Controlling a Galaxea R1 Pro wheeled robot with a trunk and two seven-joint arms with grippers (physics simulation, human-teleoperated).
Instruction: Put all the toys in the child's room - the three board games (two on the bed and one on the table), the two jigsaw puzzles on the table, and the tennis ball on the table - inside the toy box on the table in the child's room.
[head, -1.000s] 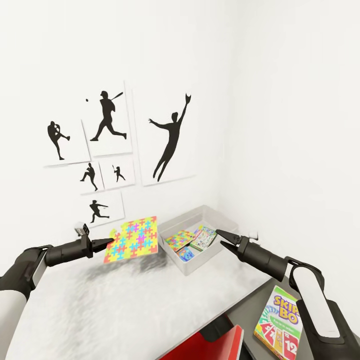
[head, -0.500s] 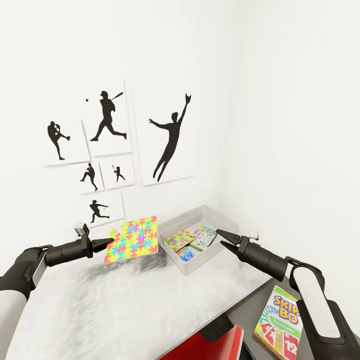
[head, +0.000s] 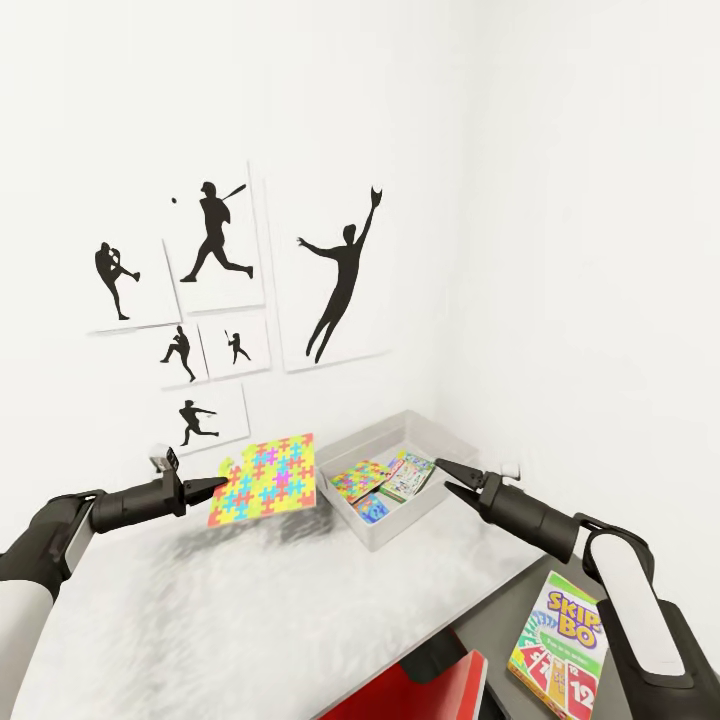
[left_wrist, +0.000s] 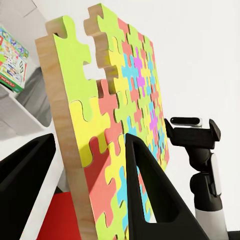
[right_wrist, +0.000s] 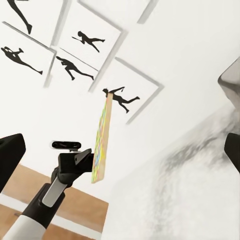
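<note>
The left pincer (head: 216, 486) grips the jigsaw puzzle (head: 266, 478) above the worktop (head: 250, 610), at nine o'clock of the toy box (head: 372, 535), while the right pincer (head: 446, 478), jaws parted and empty, hovers at the box's three o'clock rim.

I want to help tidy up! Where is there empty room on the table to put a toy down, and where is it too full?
The pale table looks bare in front of and below the held jigsaw puzzle, between the two arms. The toy box is crowded at its near end with boxes; its far end looks emptier. The right gripper hovers by its rim. The Skip-Bo box sits on the lower side unit.
</note>
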